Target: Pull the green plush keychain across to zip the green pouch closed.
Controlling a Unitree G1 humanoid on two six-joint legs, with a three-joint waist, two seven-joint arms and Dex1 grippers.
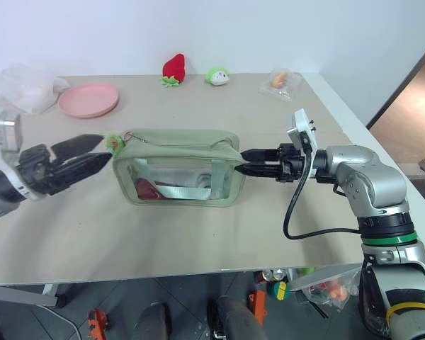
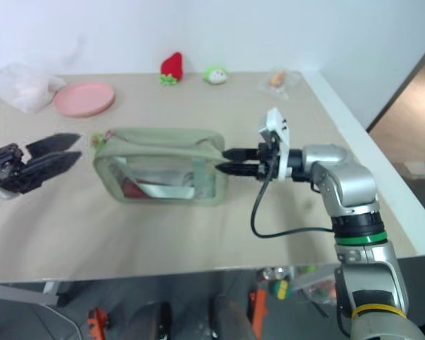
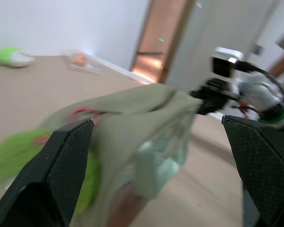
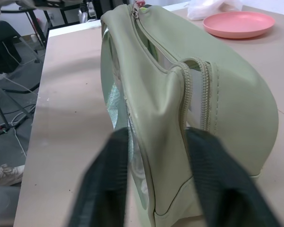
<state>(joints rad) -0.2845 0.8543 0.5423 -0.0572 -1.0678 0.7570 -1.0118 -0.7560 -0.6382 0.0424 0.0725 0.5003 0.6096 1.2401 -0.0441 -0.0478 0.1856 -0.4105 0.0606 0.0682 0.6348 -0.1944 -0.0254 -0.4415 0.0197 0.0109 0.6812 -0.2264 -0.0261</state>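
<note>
Keychain geometry: green plush keychain [image 1: 114, 142] at green pouch's [image 1: 177, 167] left end on counter [image 1: 198, 234], just beyond spread left gripper [image 1: 99, 152]; right gripper [image 1: 242, 162] pinches the right end.

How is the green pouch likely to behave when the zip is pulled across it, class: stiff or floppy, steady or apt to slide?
Probably floppy: the green pouch has soft fabric that puckers where the right gripper pinches its end. It likely slides or bunches unless held, since it simply rests on the smooth table. It seems light, with few items inside.
</note>
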